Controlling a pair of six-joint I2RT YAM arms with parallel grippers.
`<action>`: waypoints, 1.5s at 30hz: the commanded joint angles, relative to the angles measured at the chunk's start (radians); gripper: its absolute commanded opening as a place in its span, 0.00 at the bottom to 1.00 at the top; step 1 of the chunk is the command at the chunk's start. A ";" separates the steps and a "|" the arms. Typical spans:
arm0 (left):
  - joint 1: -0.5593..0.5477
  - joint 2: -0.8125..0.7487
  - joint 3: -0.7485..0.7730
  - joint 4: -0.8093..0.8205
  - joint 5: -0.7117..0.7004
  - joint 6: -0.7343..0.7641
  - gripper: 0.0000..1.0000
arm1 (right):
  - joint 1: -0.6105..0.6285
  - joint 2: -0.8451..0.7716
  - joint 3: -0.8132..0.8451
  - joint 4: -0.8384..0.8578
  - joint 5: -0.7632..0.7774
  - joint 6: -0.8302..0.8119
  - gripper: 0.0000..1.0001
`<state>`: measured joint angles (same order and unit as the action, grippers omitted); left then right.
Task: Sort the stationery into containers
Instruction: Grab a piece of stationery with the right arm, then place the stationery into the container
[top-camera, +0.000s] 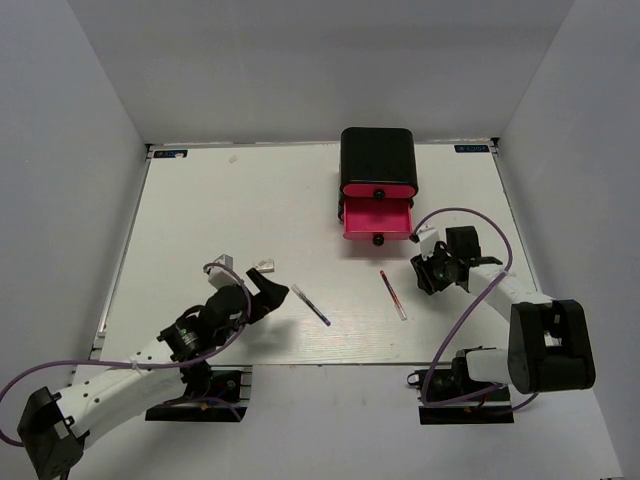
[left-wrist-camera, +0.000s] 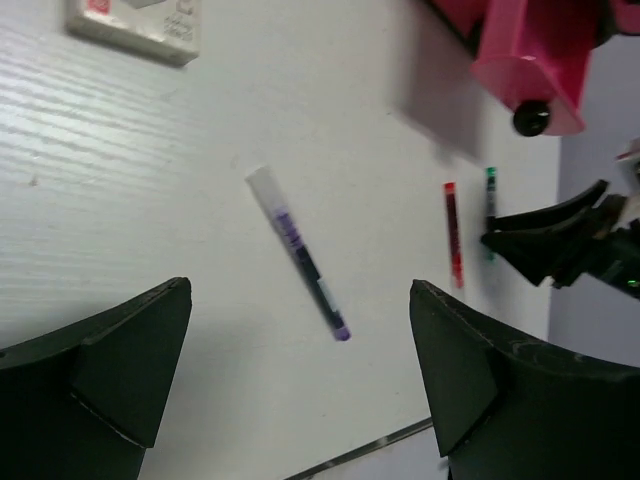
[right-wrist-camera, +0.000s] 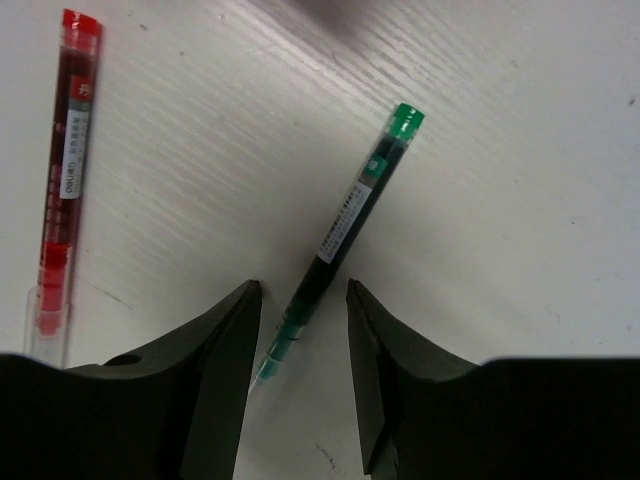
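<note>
Right end effector (right-wrist-camera: 300, 287) (parted) astride pen (right-wrist-camera: 345, 225)

Cabinet (top-camera: 377, 155) is showing black, its drawers (top-camera: 377, 218) pink with black knobs (top-camera: 378, 240). Three pens are showing: red pen (right-wrist-camera: 68, 150), green pen (right-wrist-camera: 345, 225), purple-banded clear pen (left-wrist-camera: 298, 255). Worktop (top-camera: 230, 200) is showing white, faintly grained.

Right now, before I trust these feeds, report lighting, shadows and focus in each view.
Top external: even, soft light on the white table, faint shadows under the arms. Left wrist: purple pen sharp, pink drawer throws a soft shadow, the left gripper's fingers dark and soft-edged. Right wrist: green pen and red pen crisp, the right gripper's fingers almost black.
</note>
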<state>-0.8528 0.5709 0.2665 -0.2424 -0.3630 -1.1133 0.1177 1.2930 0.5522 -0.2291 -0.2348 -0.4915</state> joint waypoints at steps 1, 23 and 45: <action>0.003 0.023 -0.007 -0.046 -0.011 -0.026 1.00 | -0.003 0.015 0.032 0.036 0.051 0.025 0.46; 0.003 0.423 0.215 -0.149 0.070 -0.057 0.96 | 0.005 -0.276 0.332 -0.564 -0.412 -0.629 0.02; -0.006 0.839 0.474 -0.252 0.134 -0.140 0.91 | 0.106 0.195 0.591 -0.044 -0.540 -0.581 0.20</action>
<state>-0.8543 1.3918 0.6971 -0.4736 -0.2401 -1.2327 0.2142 1.4754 1.1244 -0.3801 -0.7815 -1.0870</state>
